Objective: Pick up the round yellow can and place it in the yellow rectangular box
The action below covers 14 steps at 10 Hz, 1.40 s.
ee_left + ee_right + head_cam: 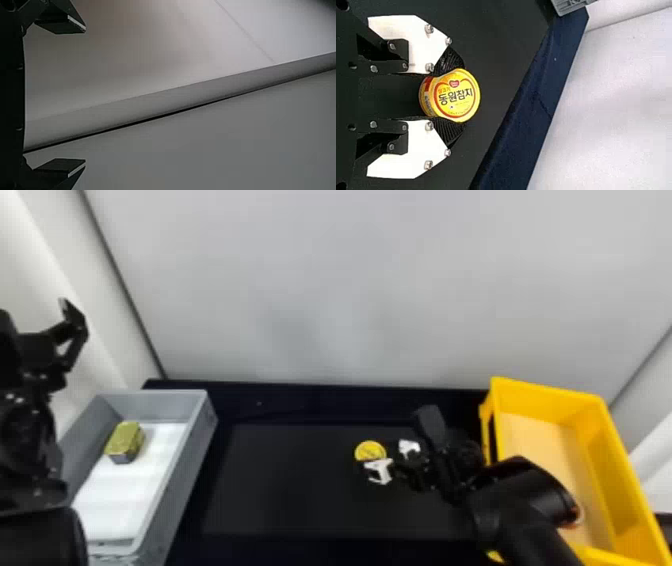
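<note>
In my right gripper, over the black table, is the round yellow can [370, 451], right of the middle. My right gripper [392, 459] is at the can's right side. In the right wrist view the can [457, 95] is held between both ribbed black pads of my right gripper [449, 95], which is shut on it. The yellow rectangular box [621, 470] stands on the right, partly hidden behind my right arm. My left gripper [75, 335] is parked high at the far left; in the left wrist view the left gripper [75, 97] is open with nothing between its fingers.
At the left stands a grey bin [200, 430] with a white bottom, holding a greenish-gold block-shaped can [125, 440]. A pale wall [325, 290] rises behind the table [280, 485].
</note>
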Each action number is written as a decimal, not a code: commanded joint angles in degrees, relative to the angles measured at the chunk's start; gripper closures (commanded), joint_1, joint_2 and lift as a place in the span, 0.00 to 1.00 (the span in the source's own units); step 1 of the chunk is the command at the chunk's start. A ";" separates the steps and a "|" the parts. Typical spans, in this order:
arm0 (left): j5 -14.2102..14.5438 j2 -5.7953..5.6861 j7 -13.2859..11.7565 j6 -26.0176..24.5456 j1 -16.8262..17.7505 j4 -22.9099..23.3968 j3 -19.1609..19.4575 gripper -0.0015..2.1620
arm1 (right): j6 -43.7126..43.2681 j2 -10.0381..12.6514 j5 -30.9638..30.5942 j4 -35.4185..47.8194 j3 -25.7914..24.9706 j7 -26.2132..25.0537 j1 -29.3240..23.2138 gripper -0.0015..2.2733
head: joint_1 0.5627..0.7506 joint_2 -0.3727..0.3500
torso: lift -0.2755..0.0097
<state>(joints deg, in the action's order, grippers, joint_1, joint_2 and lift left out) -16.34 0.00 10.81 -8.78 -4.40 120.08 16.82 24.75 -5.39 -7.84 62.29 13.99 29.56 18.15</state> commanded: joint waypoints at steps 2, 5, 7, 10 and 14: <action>0.09 0.15 0.01 -0.01 -0.09 0.07 0.15 0.05 | 3.21 -0.67 0.01 10.04 -1.32 0.25 -2.24 0.35 | 0.70 0.53 | 0.76; 0.17 0.15 0.01 0.07 -0.17 0.07 0.42 0.05 | 6.99 -1.99 -1.13 23.23 -2.03 0.51 -3.74 0.35 | 0.70 0.53 | 0.76; 0.17 0.15 0.01 0.07 -0.26 0.07 0.77 0.05 | 9.19 -2.61 -5.53 31.05 -2.91 0.95 -4.09 0.35 | 0.70 0.53 | 0.76; 0.17 0.15 -0.08 0.07 -0.17 0.16 0.95 0.05 | 12.00 -2.52 -9.66 42.92 -5.98 0.42 -3.74 0.35 | 0.70 0.53 | 0.76; 0.17 0.15 -0.26 0.07 -0.35 0.42 1.39 0.05 | 11.30 -3.22 -15.20 51.97 -12.32 -3.27 -4.00 0.35 | 0.70 0.53 | 0.76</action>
<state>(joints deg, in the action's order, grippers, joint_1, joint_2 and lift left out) -16.17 0.00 10.61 -8.70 -4.66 120.35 18.06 36.14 -8.16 -22.35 111.37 3.95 27.15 14.37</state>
